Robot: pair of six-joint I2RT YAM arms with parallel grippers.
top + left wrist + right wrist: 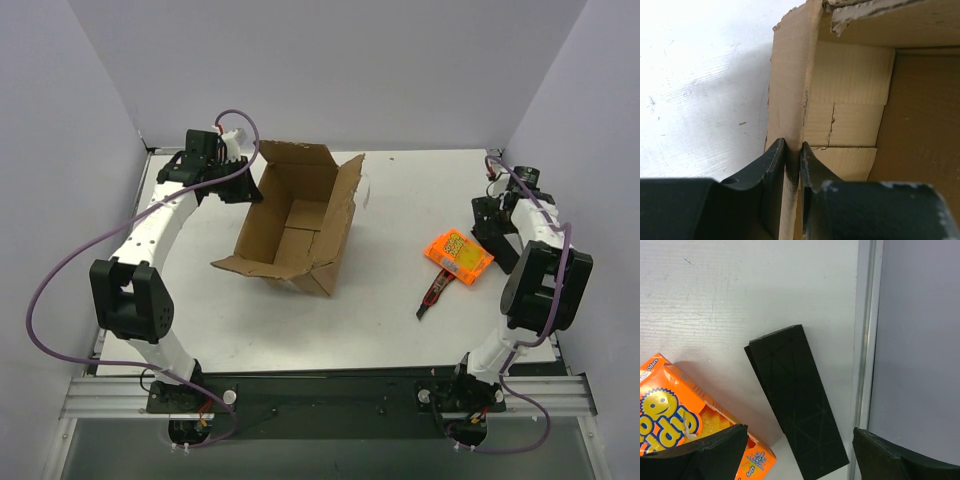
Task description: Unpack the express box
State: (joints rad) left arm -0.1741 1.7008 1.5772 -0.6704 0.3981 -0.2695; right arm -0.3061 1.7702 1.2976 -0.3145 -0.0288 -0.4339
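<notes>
- Reaching toward the far left, the left arm [160, 225] stretches from its base, with its wrist at the far-left corner of the express box [300, 215].
- The right arm [535, 285] stretches from its base toward the far right, its wrist hanging low over the worktop [400, 190] near the right edge.
- The worktop is white, grey-lilac walls [330, 70] close it in on three sides, and a metal rail [330, 395] runs along the near edge.
- The express box stands left of centre with its mouth facing up, flaps spread and nothing visible inside.
- The left fingers [772, 170] are pinched on the box's upright left wall, one on each face, with cardboard filling the narrow gap.
- The right fingers [715, 450] are spread wide and hold nothing, well apart from the box.
- Below the right fingers lies a flat black block [795, 400], with an orange packet [670, 415] just to its left.
- A red-and-black tool [432, 295] lies just near of the packet.
</notes>
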